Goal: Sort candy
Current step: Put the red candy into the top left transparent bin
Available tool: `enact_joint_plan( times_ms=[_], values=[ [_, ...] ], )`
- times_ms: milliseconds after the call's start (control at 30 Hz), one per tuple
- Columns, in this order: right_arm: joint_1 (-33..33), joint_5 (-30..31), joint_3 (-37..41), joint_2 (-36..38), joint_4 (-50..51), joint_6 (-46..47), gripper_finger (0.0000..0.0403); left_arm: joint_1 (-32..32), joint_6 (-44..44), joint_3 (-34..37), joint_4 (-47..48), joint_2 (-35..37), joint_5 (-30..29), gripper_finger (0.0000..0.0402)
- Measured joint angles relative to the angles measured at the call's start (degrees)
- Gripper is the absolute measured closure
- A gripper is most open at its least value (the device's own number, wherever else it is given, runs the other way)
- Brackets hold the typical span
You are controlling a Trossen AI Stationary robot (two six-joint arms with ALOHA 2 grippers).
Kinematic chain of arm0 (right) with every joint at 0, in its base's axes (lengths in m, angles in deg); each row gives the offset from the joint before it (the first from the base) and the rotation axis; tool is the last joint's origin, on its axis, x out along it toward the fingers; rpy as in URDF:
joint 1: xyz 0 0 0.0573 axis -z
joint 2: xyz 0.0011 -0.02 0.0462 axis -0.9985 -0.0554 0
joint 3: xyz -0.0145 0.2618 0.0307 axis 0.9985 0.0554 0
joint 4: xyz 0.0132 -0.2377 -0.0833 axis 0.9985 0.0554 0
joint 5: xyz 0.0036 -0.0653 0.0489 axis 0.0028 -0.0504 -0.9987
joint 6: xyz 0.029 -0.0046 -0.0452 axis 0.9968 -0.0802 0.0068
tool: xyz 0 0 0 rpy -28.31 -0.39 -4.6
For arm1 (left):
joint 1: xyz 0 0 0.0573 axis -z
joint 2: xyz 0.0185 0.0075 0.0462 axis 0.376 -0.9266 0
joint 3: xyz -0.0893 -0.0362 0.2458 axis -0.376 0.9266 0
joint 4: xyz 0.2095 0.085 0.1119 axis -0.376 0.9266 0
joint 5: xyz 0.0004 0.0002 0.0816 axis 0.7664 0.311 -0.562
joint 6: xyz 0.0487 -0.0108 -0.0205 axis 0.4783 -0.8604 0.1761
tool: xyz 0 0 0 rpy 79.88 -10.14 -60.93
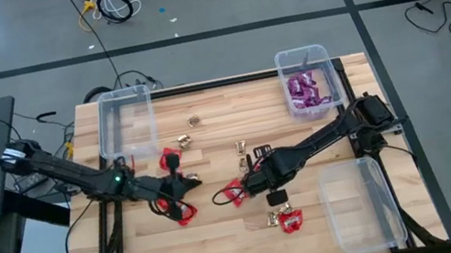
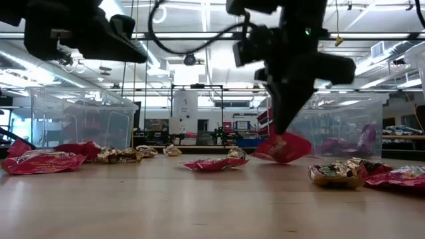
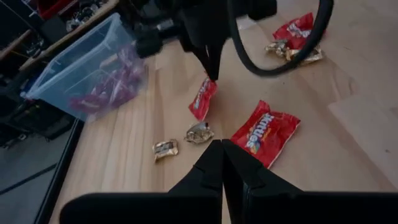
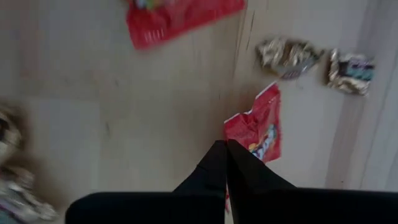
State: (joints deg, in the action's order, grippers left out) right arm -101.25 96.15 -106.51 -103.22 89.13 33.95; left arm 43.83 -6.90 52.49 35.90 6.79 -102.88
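I see a pale wooden counter [image 1: 227,238] in a workshop, with a clear plastic bin [image 1: 308,80] of purple packets at the far right. The flat red packet [image 3: 265,132] nearest my left wrist camera reads "Skittles". My right gripper [image 1: 236,193], arm stretched low toward the counter's centre, is pinched shut on a flat red candy packet [image 2: 282,147] dangling just above the wood. My left gripper [image 1: 189,185] hovers nearby, closed and empty. Gold foil-wrapped pieces [image 3: 199,132] lie scattered around.

I count, from above, on the surface [image 1: 228,249]: clear bin [image 1: 121,94], quantity three; red packet [image 1: 291,221], at least four; gold piece [image 1: 194,121], at least six. Purple packet [image 1: 303,89]: one heap, individual count indeterminable.
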Motion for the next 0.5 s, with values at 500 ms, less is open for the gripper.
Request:
enact_joint_plan(
  times_ms=[500],
  values=[
    [-1.1, -1.6, -11.9, 0.0, -3.1, -1.3, 0.0403, -2.3, 1.7, 0.0, -14.5, -12.8, 4.1, 0.0324]
  ],
)
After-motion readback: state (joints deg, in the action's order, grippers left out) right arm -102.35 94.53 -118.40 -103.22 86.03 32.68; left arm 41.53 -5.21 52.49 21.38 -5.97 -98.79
